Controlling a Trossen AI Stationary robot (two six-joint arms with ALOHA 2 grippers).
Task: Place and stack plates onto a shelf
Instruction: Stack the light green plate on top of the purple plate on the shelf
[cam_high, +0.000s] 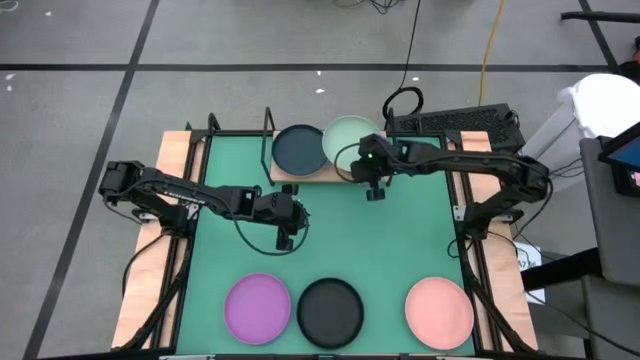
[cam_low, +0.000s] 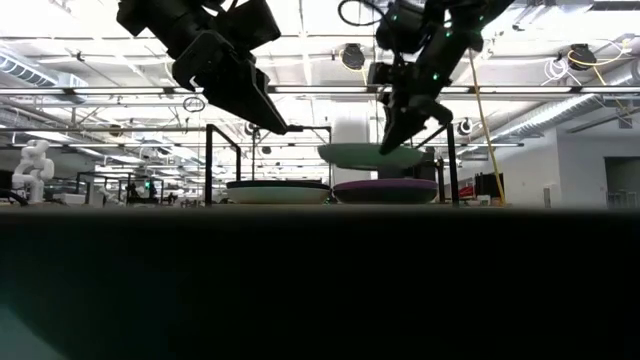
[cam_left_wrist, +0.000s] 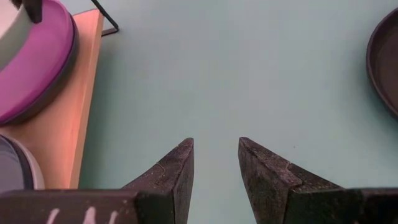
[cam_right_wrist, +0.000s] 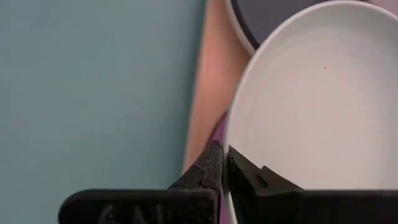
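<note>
Right gripper clamped on the pale mint plate, held just above a purple plate on the shelf at twelve o'clock. Left gripper mid-table, fingers apart, empty. At six o'clock: purple plate, black plate, salmon plate.

Robotics lab; ceiling trusses, white humanoid robot.

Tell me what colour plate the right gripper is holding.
Pale mint plate, held over the shelf by the right gripper; clearest in the high view.
</note>
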